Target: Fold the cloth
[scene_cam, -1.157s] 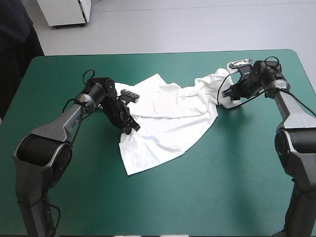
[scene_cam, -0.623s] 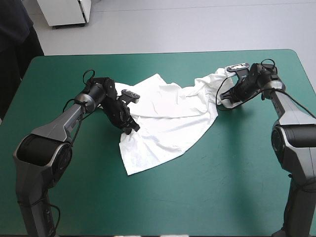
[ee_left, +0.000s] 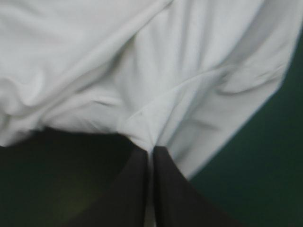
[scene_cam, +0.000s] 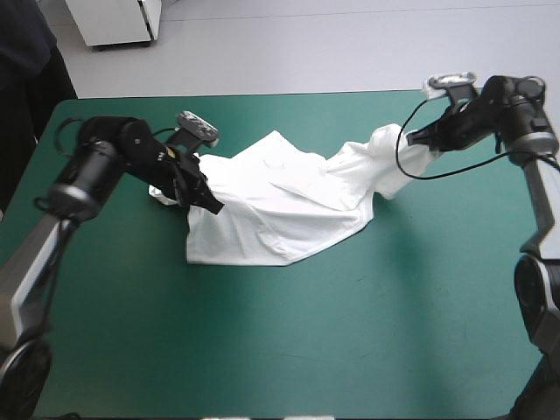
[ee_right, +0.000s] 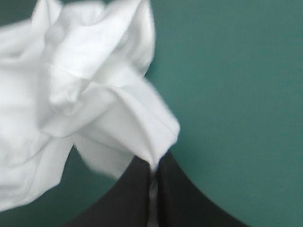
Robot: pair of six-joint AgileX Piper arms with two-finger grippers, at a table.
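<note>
The white T-shirt (scene_cam: 280, 206) stretches across the middle of the teal-green table, its right end lifted and bunched. My left gripper (scene_cam: 203, 194) is shut on the T-shirt's left edge; in the left wrist view the T-shirt (ee_left: 156, 75) fans out ahead of the left gripper (ee_left: 151, 152), whose fingers meet on a pinched fold. At the far right my right gripper (scene_cam: 418, 140) is shut on the raised, crumpled end. The right wrist view shows that bunched T-shirt (ee_right: 94, 104) pinched at the right gripper (ee_right: 155, 166).
The bare teal-green cover (scene_cam: 289, 341) fills the near half of the table. A white cabinet (scene_cam: 118, 19) stands beyond the table's far left corner.
Both arms have pulled apart. The left gripper has dragged the T-shirt's left edge toward the left and back; the right gripper has lifted its end up and to the right, stretching the T-shirt.
</note>
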